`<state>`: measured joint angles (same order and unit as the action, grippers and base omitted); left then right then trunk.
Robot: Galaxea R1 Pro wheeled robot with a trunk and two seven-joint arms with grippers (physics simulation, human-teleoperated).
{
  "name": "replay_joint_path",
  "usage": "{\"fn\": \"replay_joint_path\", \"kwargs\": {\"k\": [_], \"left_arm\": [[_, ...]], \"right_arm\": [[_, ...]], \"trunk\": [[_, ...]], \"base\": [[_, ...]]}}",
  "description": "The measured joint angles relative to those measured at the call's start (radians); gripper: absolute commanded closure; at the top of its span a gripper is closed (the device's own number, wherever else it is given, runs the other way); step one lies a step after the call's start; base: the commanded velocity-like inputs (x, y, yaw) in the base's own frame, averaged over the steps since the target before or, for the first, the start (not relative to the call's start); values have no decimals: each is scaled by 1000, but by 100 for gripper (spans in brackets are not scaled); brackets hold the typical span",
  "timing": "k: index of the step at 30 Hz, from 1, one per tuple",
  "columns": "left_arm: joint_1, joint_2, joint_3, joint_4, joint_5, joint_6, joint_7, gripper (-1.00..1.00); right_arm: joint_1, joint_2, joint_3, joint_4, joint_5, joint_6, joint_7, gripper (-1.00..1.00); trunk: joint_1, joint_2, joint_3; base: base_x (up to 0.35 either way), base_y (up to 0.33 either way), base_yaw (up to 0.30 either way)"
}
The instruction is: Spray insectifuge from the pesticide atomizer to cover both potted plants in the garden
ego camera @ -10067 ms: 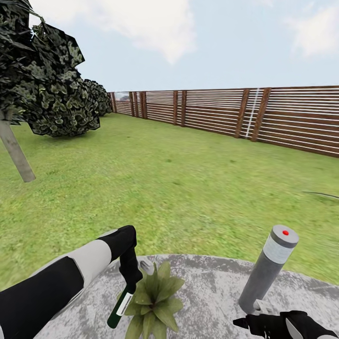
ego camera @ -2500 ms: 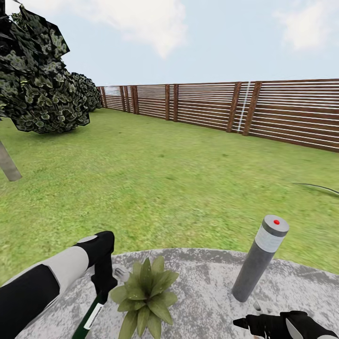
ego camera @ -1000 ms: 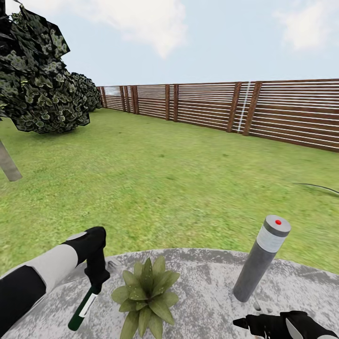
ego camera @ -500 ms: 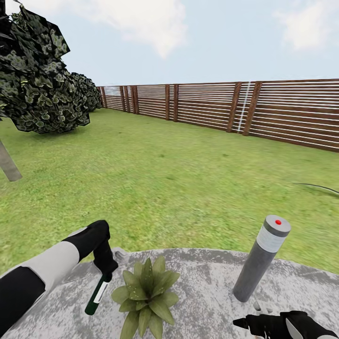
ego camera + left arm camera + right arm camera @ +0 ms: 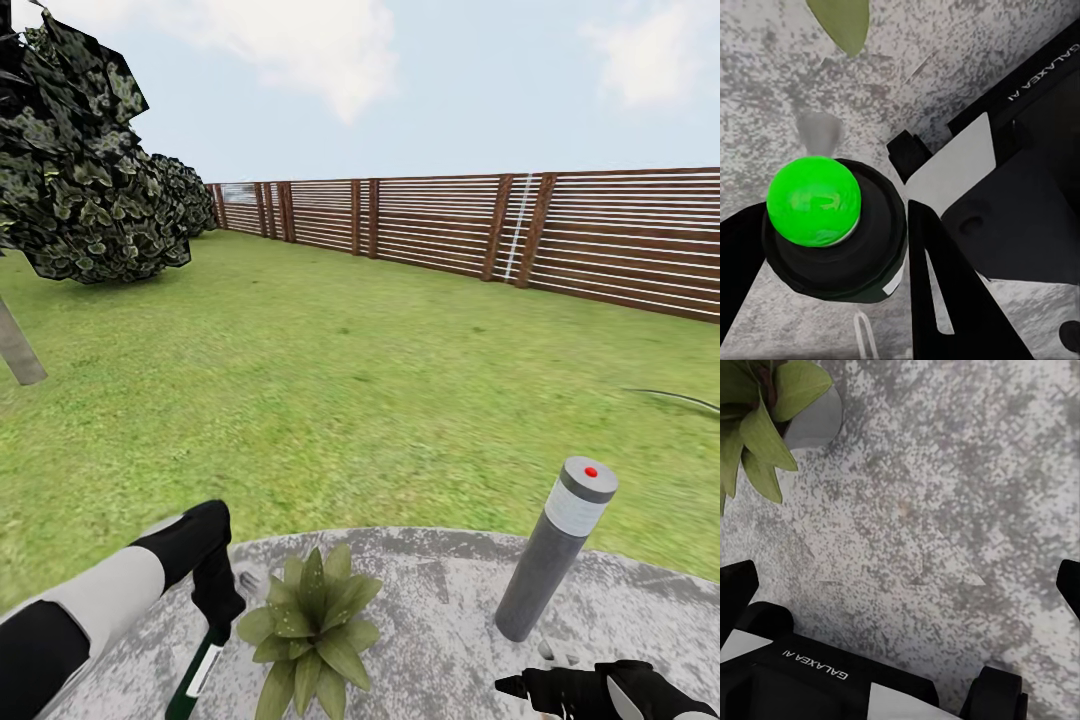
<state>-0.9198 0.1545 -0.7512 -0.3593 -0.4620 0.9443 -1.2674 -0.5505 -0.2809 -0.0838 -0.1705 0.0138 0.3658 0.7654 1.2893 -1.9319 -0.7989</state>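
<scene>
Now the left claw [image 5: 216, 612], pinching the pesticide atomizer [image 5: 197, 672], has swung back from its outward tilt of a moment ago, so the bottle hangs just beside the potted plant [image 5: 310, 625] near the patio [image 5: 450, 640] edge; spraying of this plant appears under way. Right claw [image 5: 520, 687] hovers low near the bollard lamp [image 5: 556, 562], spread in its wrist view

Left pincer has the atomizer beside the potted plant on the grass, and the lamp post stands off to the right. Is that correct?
Not quite: the potted plant sits on the grey paved patio, not the grass, as the head view shows. The rest holds: the left pincer grips the atomizer beside it, and the lamp post stands to the right.
</scene>
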Motion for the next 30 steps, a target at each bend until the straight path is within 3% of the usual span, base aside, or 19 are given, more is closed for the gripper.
{"fn": "replay_joint_path", "kwargs": {"k": [11,16,30], "left_arm": [[4,0,0,1,0,0,0,100],[31,2,0,2,0,0,1,100],[36,36,0,56,0,1,49,100]], "right_arm": [[0,0,0,0,0,0,0,-100],[0,0,0,0,0,0,0,-100],[0,0,0,0,0,0,0,-100]], "trunk": [[0,0,0],[0,0,0],[0,0,0]], "base": [[0,0,0],[0,0,0],[0,0,0]]}}
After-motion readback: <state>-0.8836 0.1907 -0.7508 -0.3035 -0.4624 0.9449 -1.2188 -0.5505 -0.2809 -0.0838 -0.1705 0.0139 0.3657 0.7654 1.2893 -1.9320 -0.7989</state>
